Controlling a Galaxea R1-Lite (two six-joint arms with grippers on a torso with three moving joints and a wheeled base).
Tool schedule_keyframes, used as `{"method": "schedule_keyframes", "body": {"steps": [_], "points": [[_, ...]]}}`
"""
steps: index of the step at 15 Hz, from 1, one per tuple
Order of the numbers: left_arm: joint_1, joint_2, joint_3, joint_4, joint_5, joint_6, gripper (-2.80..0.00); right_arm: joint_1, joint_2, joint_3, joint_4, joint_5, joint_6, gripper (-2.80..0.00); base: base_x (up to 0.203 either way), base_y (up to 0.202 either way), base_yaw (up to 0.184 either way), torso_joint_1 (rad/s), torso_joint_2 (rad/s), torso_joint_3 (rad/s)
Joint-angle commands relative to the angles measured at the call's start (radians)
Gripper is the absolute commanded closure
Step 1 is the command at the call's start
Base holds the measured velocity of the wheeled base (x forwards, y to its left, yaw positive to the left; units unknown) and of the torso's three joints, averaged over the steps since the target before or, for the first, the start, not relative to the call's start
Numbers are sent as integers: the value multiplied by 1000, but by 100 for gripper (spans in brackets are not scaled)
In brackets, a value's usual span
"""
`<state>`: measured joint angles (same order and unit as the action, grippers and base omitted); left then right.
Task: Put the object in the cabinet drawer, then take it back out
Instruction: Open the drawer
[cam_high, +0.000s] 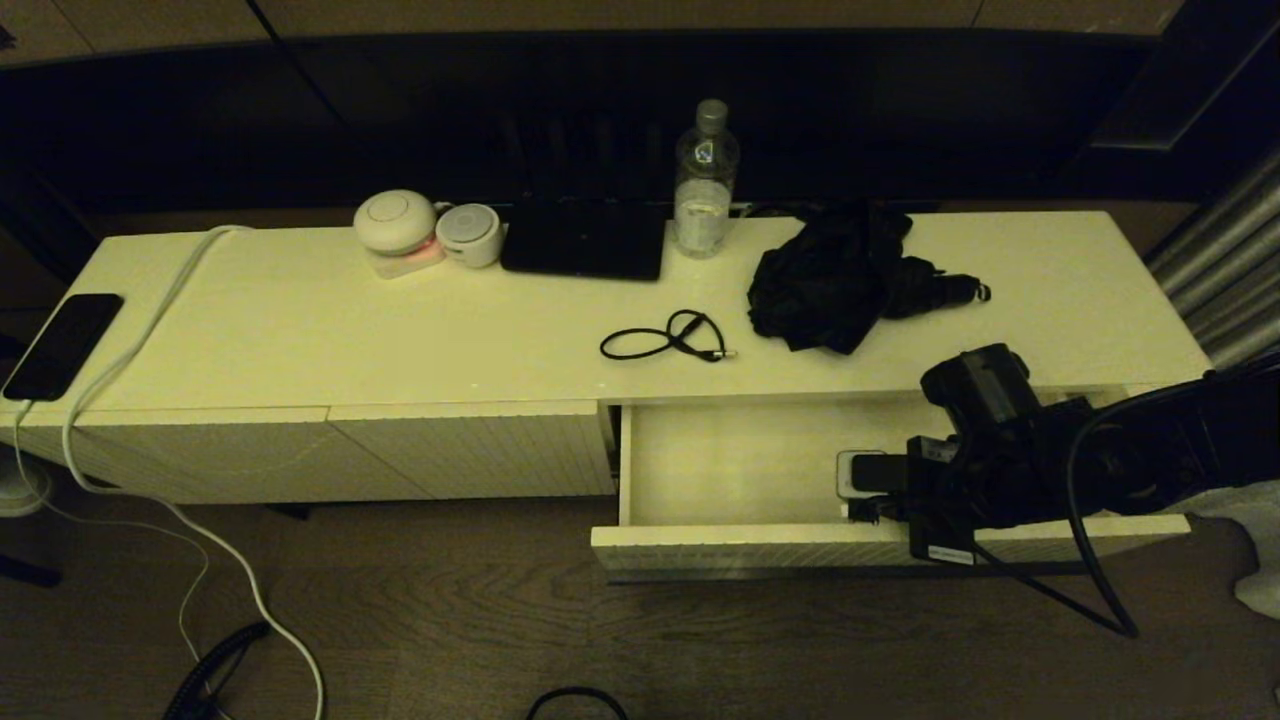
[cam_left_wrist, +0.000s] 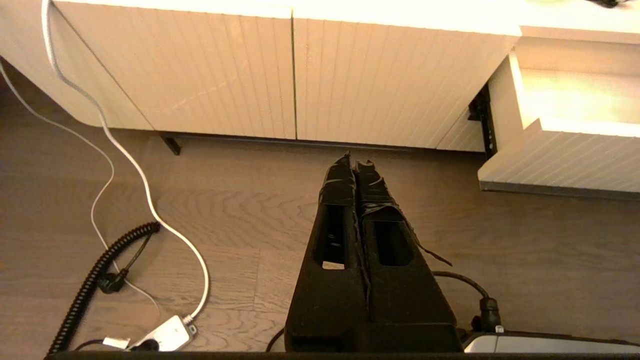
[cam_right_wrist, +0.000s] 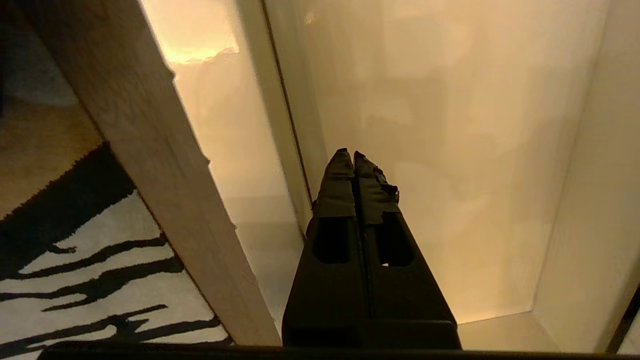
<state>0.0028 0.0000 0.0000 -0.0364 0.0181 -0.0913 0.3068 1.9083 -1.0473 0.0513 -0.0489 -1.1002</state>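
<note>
Right gripper (cam_right_wrist: 348, 155) inside the drawer, pinched closed, cabinet drawer (cam_high: 740, 545) open

From the head view, our right arm (cam_high: 1010, 450) covers the right part of the open cabinet drawer (cam_high: 740, 460), and we cannot tell what the small pale-edged dark shape (cam_high: 862, 472) beside it is. The right gripper (cam_high: 880, 490) is buried in the arm's dark bulk there. Our left gripper (cam_left_wrist: 354, 167) appears only in its wrist view, and the phone (cam_high: 62, 345) is wholly in view at the table's (cam_high: 300, 330) left end.
</note>
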Motion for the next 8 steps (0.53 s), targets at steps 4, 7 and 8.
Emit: {"method": "schedule_keyframes", "body": {"steps": [4, 7, 8], "points": [[0, -2, 0, 0, 0, -1, 0, 24, -36, 109, 8, 7, -3, 0, 0, 0, 0, 0, 0, 0], [0, -2, 0, 0, 0, -1, 0, 36, -48, 180, 7, 9, -1, 0, 0, 0, 0, 0, 0, 0], [0, -2, 0, 0, 0, -1, 0, 39, -49, 201, 5, 9, -1, 0, 0, 0, 0, 0, 0, 0]]}}
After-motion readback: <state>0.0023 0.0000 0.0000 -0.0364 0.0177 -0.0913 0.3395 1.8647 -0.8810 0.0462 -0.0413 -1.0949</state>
